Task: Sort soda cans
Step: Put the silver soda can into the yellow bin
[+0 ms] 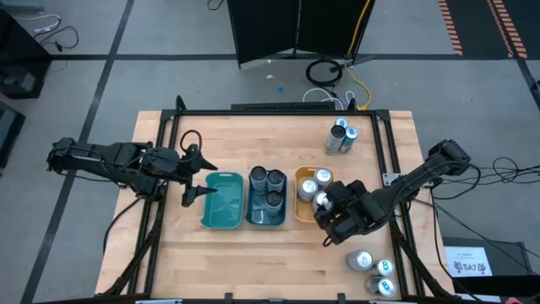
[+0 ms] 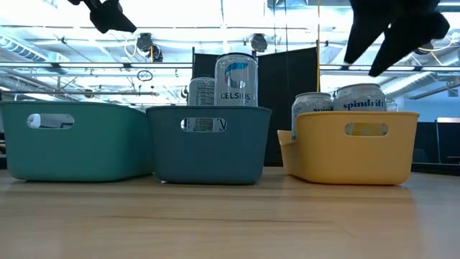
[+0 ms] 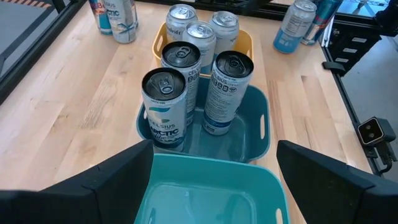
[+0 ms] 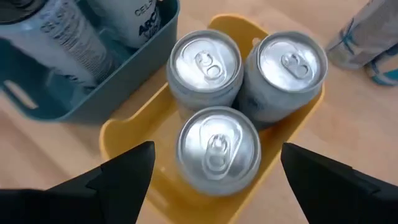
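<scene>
Three trays stand side by side mid-table: teal [image 1: 223, 199], blue [image 1: 266, 209] and yellow [image 1: 304, 205]. Three tall soda cans [image 3: 186, 87] stand upright in the blue tray. Three silver-topped cans [image 4: 219, 146] stand in the yellow tray. The teal tray [image 3: 205, 193] shows a bare floor. My left gripper [image 1: 202, 181] hangs open above the teal tray's left end, its fingers on either side of the tray in the wrist view [image 3: 214, 149]. My right gripper [image 1: 327, 211] hovers open over the yellow tray's near end, above the cans [image 4: 217, 149], touching none.
Two blue-marked cans [image 1: 341, 138] stand near the table's far right corner. Several more cans [image 1: 374, 270] sit at the near right corner. A black frame [image 1: 390, 160] runs along the table's edges. Bare wood lies in front of the trays [image 2: 230, 216].
</scene>
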You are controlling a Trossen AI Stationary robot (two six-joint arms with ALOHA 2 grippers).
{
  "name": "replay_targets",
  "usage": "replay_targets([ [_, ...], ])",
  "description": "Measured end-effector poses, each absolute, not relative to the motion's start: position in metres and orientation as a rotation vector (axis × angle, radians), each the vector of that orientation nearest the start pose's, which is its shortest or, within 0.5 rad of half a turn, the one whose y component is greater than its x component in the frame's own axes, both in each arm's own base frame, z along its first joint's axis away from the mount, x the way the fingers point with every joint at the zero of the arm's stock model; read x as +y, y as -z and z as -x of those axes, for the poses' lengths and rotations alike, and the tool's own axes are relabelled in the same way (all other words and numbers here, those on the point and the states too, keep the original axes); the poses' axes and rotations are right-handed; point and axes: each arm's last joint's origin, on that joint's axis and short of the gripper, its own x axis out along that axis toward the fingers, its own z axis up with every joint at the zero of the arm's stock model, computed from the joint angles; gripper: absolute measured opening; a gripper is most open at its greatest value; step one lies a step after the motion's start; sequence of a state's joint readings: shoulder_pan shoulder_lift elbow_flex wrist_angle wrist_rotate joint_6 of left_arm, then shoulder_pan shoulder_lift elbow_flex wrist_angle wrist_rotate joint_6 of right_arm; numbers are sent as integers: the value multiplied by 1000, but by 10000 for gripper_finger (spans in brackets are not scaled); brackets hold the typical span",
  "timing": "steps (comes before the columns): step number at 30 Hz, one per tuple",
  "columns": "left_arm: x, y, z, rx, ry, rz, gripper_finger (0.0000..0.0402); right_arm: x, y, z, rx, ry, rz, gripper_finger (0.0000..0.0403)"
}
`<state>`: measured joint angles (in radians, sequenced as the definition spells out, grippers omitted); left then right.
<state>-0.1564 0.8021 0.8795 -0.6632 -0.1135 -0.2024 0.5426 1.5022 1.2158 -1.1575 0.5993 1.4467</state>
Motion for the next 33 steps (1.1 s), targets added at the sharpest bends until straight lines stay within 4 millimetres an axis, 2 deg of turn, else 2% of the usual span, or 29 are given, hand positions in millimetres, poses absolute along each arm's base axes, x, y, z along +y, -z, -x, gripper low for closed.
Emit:
replay_targets([
  [9, -21, -319, -155, 581, -17, 119, 351, 131, -299, -241, 941, 710, -661, 341],
  [14, -21, -319, -155, 582, -16, 119, 351, 133, -313, -245, 914, 648, -646, 341],
  [21, -21, -319, -155, 582, -21, 136, 351, 134, -314, -247, 922, 592, -586, 351],
  [29, -21, -319, -155, 582, -63, 298, 351, 136, -313, -246, 983, 548, -570, 397],
  [33, -22, -319, -155, 581, -77, 347, 351, 136, -312, -244, 1021, 550, -614, 390],
])
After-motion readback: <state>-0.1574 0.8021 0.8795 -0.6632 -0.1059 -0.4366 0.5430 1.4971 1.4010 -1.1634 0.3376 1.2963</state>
